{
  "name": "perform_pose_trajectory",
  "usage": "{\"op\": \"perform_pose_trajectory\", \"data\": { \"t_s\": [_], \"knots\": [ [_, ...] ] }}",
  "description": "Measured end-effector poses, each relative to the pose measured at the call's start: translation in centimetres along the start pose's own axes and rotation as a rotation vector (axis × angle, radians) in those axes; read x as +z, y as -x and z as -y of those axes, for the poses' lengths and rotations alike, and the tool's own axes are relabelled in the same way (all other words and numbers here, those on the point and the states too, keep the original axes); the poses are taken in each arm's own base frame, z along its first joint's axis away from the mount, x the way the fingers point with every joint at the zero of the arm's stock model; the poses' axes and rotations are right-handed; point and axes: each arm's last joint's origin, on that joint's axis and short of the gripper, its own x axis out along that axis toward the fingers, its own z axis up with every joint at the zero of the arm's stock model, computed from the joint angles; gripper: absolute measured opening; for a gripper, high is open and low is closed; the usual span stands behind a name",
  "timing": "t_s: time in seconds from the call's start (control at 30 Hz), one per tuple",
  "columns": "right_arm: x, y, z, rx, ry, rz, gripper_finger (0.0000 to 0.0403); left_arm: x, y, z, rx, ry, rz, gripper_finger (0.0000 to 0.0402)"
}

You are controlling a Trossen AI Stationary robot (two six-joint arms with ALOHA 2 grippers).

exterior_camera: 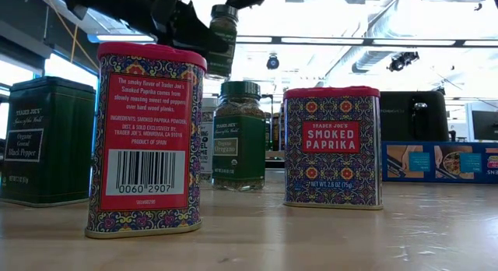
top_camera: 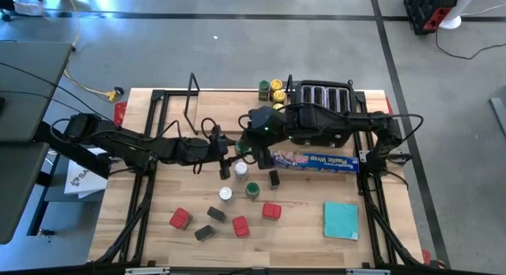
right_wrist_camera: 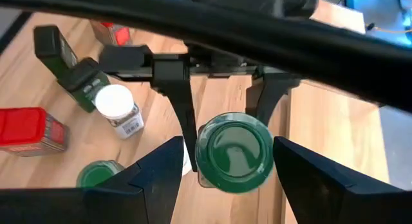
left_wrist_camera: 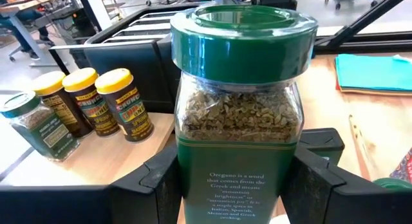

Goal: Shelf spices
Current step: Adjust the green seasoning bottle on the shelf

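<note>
My left gripper (left_wrist_camera: pixel 235 179) clamps a glass oregano jar with a round green lid (left_wrist_camera: pixel 241 114) by its lower body, holding it upright and lifted off the light-wood table (top_camera: pixel 300 220), over its middle. My right gripper (right_wrist_camera: pixel 225 163) hangs directly above that same jar, its fingers (right_wrist_camera: pixel 161 176) spread wide on either side of the lid and not touching it. Three yellow-lidded jars (left_wrist_camera: pixel 96 105) and a green-lidded jar (left_wrist_camera: pixel 38 124) stand on the light-wood shelf plank (left_wrist_camera: pixel 129 153) beyond. Red rectangular tins (top_camera: pixel 237 220) stand along the table's near edge.

Green-lidded oregano jar (left_wrist_camera: pixel 239 114), yellow-lidded jars (left_wrist_camera: pixel 96 102), red patterned paprika tin (exterior_camera: pixel 333 146)
</note>
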Motion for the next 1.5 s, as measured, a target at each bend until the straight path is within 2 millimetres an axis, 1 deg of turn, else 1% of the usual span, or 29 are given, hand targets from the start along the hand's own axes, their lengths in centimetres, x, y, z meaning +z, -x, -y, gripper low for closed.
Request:
{"op": "perform_pose_trajectory", "data": {
  "t_s": [0.17,0.27,0.33,0.53,0.73,0.9,1.0,1.07,1.17,1.23,1.33,1.43,1.5],
  "knots": [
    [-0.1,-1.8,0.0,-0.007,0.026,-0.016,0.0234,-0.3,0.0,0.0,0.001,-0.001,-0.024,0.0188],
    [-0.3,-2.9,0.1,-0.029,0.026,-0.028,0.0234,0.0,0.0,0.0,0.005,0.004,-0.007,0.0188],
    [-0.4,-3.3,0.1,-0.041,0.03,-0.046,0.0234,-0.1,0.0,0.0,0.01,0.007,-0.015,0.0188],
    [-0.4,-3.0,0.0,-0.065,0.044,-0.053,0.0227,-0.2,0.0,-0.1,0.019,0.006,-0.021,0.0193],
    [-0.3,-2.9,-0.3,-0.062,0.046,-0.05,0.0197,-0.2,0.0,0.0,0.019,0.0,-0.023,0.0194],
    [-0.3,-2.9,-0.3,-0.061,0.047,-0.05,0.0196,-0.2,0.0,0.0,0.016,0.001,-0.025,0.0197],
    [-0.3,-2.9,-0.3,-0.082,0.032,-0.061,0.0196,-0.2,0.0,0.0,-0.002,0.004,-0.025,0.0206],
    [-0.2,-2.5,-0.1,-0.09,0.025,-0.075,0.0196,-0.3,0.0,0.0,0.001,0.01,-0.03,0.0221],
    [-0.6,-2.2,0.9,-0.094,0.01,-0.092,0.0196,-0.5,0.3,-0.6,0.001,0.001,-0.071,0.0254],
    [-1.1,-2.1,2.1,-0.081,-0.012,-0.096,0.0196,-0.4,0.8,-1.3,-0.021,0.02,-0.096,0.0276],
    [-2.4,-1.8,4.8,-0.077,-0.073,-0.128,0.0195,-0.3,2.3,-2.5,0.011,0.063,-0.143,0.0298],
    [-3.8,-2.0,7.9,-0.128,-0.127,-0.147,0.0195,-0.1,4.2,-3.7,0.128,0.077,-0.166,0.0304],
    [-5.1,-2.5,9.6,-0.125,-0.168,-0.183,0.0195,0.2,5.4,-4.3,0.191,0.087,-0.152,0.0304]
  ]
}}
